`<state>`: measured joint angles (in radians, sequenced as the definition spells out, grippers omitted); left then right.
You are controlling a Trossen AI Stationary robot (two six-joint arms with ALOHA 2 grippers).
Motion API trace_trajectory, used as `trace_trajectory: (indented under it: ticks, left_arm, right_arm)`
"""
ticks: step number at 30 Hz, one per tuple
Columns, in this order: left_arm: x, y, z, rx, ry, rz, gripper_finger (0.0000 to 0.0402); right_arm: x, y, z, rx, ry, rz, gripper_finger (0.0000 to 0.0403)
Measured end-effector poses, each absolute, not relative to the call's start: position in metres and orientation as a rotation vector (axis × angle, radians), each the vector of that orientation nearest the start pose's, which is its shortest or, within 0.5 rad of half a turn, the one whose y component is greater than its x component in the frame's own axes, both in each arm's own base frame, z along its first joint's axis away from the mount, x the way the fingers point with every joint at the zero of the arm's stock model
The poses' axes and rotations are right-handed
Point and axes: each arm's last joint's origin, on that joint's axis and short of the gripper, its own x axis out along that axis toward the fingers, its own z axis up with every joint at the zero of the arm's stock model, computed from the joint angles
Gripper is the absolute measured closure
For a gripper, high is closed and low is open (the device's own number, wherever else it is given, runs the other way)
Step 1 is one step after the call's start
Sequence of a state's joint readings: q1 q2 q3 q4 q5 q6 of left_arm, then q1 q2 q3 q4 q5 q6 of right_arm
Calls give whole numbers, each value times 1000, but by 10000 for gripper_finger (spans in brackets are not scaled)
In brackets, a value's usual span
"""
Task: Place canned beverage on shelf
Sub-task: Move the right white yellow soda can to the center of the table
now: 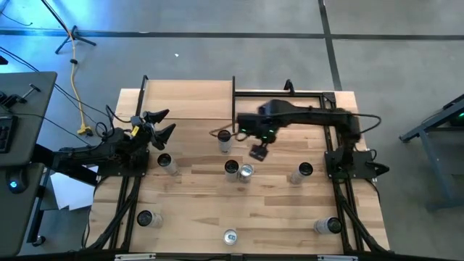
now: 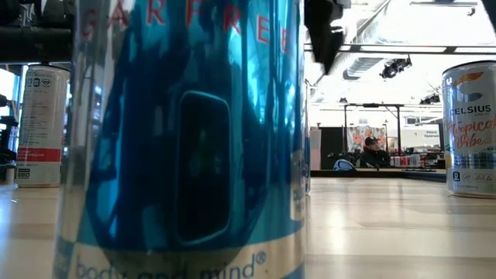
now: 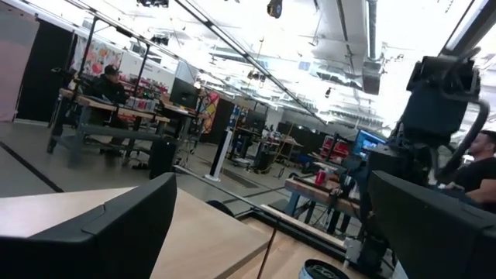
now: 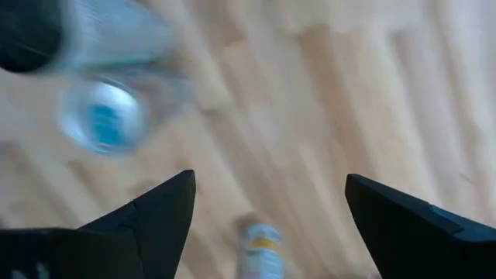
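Several canned beverages stand about the plank table, among them one (image 1: 224, 138) just in front of the shelf (image 1: 188, 98), a pale board with black posts at the back left. A pair (image 1: 231, 169) stands mid-table. My right gripper (image 1: 259, 152) hangs open and empty above the table, just right of the can near the shelf. In the right wrist view my right gripper (image 4: 269, 177) looks down on a blurred can (image 4: 105, 116). A smaller can (image 4: 262, 244) lies farther off. My left gripper (image 1: 161, 123) waits open at the left, by the shelf's front corner.
More cans stand at the left (image 1: 168, 164), right (image 1: 301, 172) and along the front (image 1: 230, 236). A bare black frame (image 1: 319, 93) occupies the back right. In the low view a blue can (image 2: 186, 139) fills the foreground. People sit in the room beyond.
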<state>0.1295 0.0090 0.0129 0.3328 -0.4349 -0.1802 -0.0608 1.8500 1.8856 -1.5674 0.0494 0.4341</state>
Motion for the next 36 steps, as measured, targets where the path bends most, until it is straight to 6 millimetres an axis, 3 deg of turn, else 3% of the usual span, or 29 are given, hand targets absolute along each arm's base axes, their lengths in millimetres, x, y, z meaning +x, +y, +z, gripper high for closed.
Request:
trace_trajectory:
  ticks: [7, 16, 21, 27, 36]
  left_arm:
    - [87, 24, 197, -224, -380, 526, 2]
    - [87, 24, 197, -224, -379, 525, 2]
    - [87, 24, 197, -224, -380, 525, 2]
    - [87, 24, 197, -224, -380, 526, 2]
    - [87, 24, 197, -224, -380, 525, 2]
  right_arm:
    - [267, -9, 313, 397, 1459, -738, 84]
    - [202, 17, 294, 460, 1144, -934, 84]
    - [182, 39, 280, 517, 1035, -896, 84]
    - [162, 67, 269, 563, 1024, -864, 84]
    - [148, 105, 274, 575, 867, -751, 84]
